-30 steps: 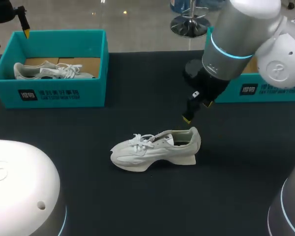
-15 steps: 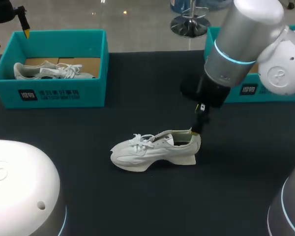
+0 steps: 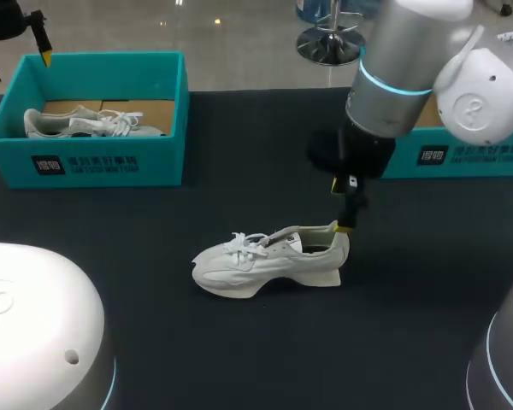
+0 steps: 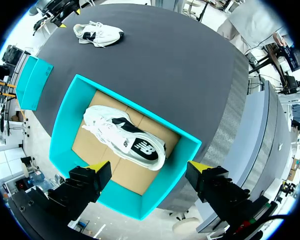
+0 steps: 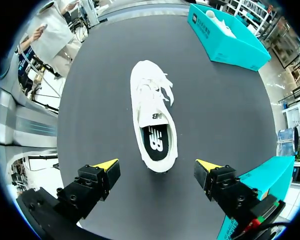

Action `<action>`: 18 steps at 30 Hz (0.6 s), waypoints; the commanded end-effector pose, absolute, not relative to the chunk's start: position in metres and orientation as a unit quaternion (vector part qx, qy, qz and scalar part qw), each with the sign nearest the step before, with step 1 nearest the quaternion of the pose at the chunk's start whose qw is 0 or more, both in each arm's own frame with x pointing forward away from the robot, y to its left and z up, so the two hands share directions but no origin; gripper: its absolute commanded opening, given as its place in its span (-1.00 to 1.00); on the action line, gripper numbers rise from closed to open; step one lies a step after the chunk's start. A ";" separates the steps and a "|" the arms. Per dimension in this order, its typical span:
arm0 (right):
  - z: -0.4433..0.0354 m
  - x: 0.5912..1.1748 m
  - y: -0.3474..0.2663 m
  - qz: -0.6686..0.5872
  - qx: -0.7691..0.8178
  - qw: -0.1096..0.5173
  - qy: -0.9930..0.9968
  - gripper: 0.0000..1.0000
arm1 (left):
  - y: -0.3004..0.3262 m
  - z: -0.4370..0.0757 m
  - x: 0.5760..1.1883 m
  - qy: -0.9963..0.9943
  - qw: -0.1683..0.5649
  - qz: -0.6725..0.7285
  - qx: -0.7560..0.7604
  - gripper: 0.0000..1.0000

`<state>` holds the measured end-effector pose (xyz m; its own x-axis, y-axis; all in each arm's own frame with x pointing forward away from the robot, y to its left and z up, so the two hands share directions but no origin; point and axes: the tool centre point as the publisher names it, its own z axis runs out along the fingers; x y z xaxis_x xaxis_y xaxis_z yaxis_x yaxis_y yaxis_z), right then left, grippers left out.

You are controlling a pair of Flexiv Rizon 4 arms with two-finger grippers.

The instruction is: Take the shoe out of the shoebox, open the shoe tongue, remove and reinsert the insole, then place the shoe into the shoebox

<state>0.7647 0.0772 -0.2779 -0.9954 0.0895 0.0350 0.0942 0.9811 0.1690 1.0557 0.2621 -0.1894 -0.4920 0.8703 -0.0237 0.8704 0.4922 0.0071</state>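
The white shoe (image 3: 269, 260) sits upright on its sole in the middle of the dark surface (image 3: 239, 188), outside any box, its toe toward the left arm's side. The right pincer (image 5: 157, 165) hangs over the heel, fingers spread wide and gripping nothing. At the far left, the left pincer (image 4: 149, 166) hovers above a teal shoebox (image 3: 111, 162) holding a second shoe (image 3: 85, 124), likewise spread and empty. Another teal box (image 3: 462, 158) sits behind the right arm.
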 end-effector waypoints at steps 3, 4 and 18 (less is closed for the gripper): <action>-0.279 0.765 0.078 -0.084 -0.046 0.014 -0.995 1.00 | 0.263 -0.189 1.056 0.863 0.011 -0.002 0.504 1.00; -0.279 0.765 0.078 -0.084 -0.046 0.014 -0.995 1.00 | 0.263 -0.189 1.056 0.863 0.011 -0.002 0.504 1.00; -0.281 0.751 0.069 -0.114 -0.021 0.008 -0.993 1.00 | 0.263 -0.189 1.056 0.863 0.011 -0.002 0.504 1.00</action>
<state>0.7603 0.0805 -0.2786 -0.9981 0.0476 0.0399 0.0542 0.9814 0.1840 1.0557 0.2621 -0.1894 -0.4920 0.8703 -0.0237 0.8704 0.4923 0.0071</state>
